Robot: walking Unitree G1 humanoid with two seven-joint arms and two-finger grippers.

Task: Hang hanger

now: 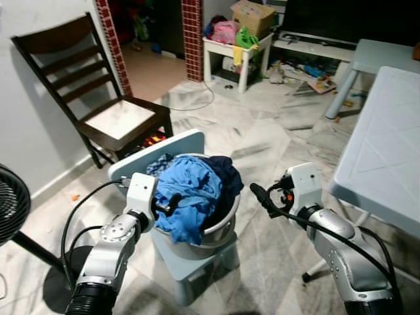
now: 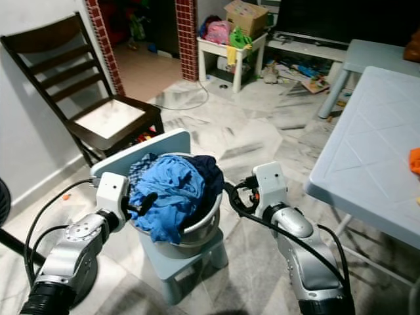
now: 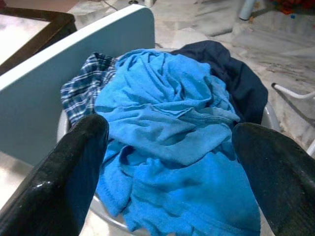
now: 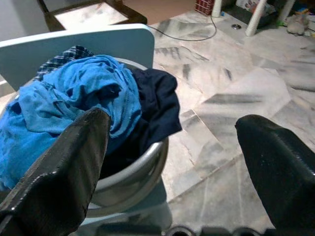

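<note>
At frame centre: a metal basin [image 1: 220, 230] heaped with clothes, sitting on a small pale-blue chair [image 1: 190, 262].
Clothes: a bright blue shirt [image 1: 187, 193] on top, a navy garment [image 1: 226, 177] at its right, a plaid cloth [image 3: 81, 86] at the back against the chair's backrest.
Left claw [image 1: 172, 203]: lower left of centre, at the basin's near-left rim, fingers spread wide; in the left wrist view the two fingers [image 3: 64, 172] frame the blue shirt, holding nothing.
Right claw [image 1: 262, 197]: right of the basin, apart from it, fingers spread wide and empty; its wrist view looks across the basin's navy side.
Hanger: cannot make one out in any view.
Upper left: a dark wooden chair [image 1: 98, 98] against the wall.
Right edge: a pale bench [image 1: 387, 151].
Lower left: a black fan [image 1: 13, 207] on the marble floor [image 1: 262, 131].
Top centre: a white shelf [image 1: 236, 49] with clutter.
</note>
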